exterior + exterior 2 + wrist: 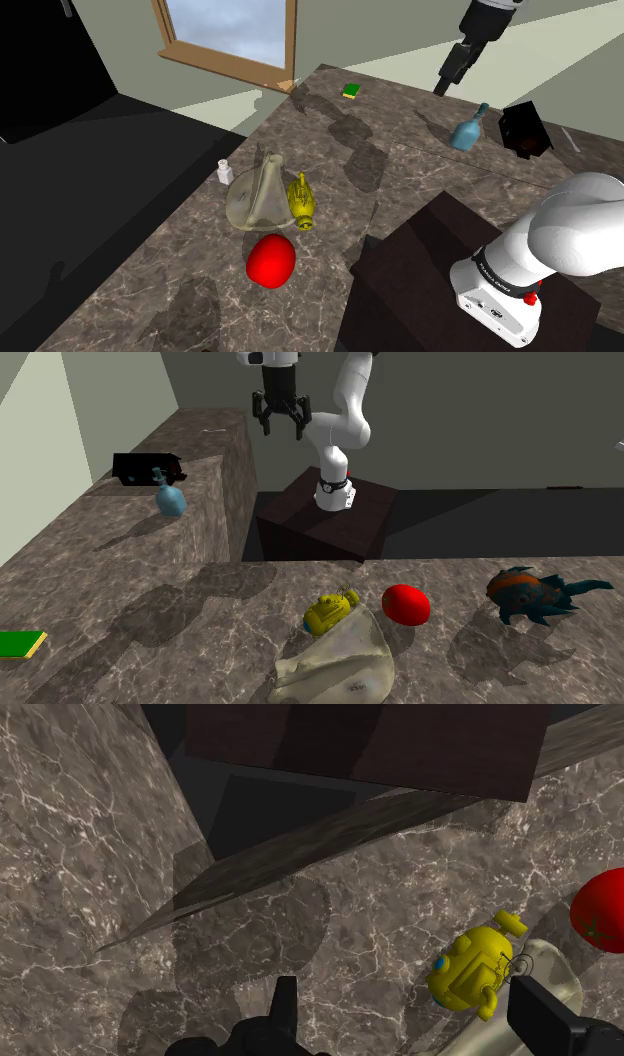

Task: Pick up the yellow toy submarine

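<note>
Black fingers (540, 1016) of the gripper (405, 994) stand wide apart with nothing between them, seen from the hand's own camera high over a dark marbled counter (150, 290). On that counter lies the yellow toy submarine (472, 972), untouched. A pale see-through flask (257, 195) lies touching the submarine along one side, and a red rounded thing (271, 260) sits just beside the submarine. A small white bottle (226, 172) stands near the submarine, past the flask. Well apart from the submarine are a blue bottle (468, 130) and a black box (525, 130), and the gripper hangs in the air over that far end. The task looks barely begun: nothing is grasped, and the approach to the submarine, the descent, the closing and the lift all appear left to do
</note>
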